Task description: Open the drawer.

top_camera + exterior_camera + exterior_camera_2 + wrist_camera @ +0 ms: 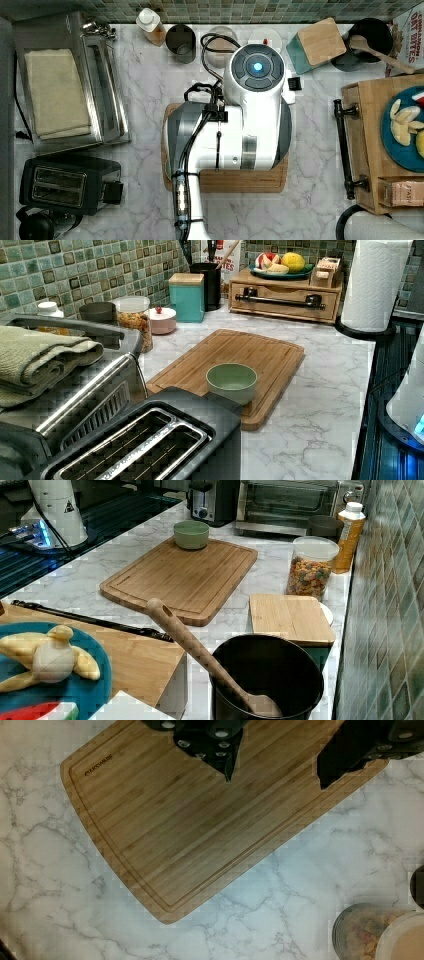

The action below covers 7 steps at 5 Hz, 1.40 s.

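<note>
The drawer (283, 307) sits in a low light-wood box at the top view's right edge, with a long black bar handle (346, 148) across its front. In the left view its front looks flush with the box. The handle (90, 619) also runs along the right view's lower left. My gripper (275, 783) hangs above the bamboo cutting board (190, 815), its two black fingers (222, 750) spread apart with nothing between them. In the top view my white arm (250, 115) stands over that board, well to the left of the handle.
A green bowl (232, 381) rests on the cutting board's corner. A fruit plate (406, 130) lies on the drawer box. A paper towel roll (374, 282), teal box (187, 295), black pot with wooden spoon (265, 680), cereal jar (309, 571), toaster (70, 184) and toaster oven (65, 85) ring the marble counter.
</note>
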Tool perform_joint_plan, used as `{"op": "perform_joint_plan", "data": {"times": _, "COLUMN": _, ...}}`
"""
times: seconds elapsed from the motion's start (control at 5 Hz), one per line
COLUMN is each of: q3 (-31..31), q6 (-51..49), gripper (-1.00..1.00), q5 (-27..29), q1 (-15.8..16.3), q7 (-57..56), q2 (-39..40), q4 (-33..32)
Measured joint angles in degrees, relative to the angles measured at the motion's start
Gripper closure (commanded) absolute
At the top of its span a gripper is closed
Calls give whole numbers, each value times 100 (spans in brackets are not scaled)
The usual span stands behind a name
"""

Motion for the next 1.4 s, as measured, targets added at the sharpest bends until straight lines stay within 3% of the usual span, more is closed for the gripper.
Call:
{"op": "perform_joint_plan", "data": {"times": 0.6, "q3": -6, "q6": 25, "gripper": -100, "q5": -227, "q1": -4, "q7": -292, "q2": 87, "q4": -45}}
{"op": "perform_joint_plan", "data": {"times": 1.0, "q3": -8, "q6": 38, "gripper": -100, "q5": -606, "q1": -60, "q7": -2932, "q2": -81, "q4": -588}}
{"op": "perform_joint_plan", "data": {"times": 1.4, "q3": -117, "q6": 1126, "gripper": -100, "q5": -725, "q1": -387, "q7": -5201, "q2": -855, "q4": -1869}}
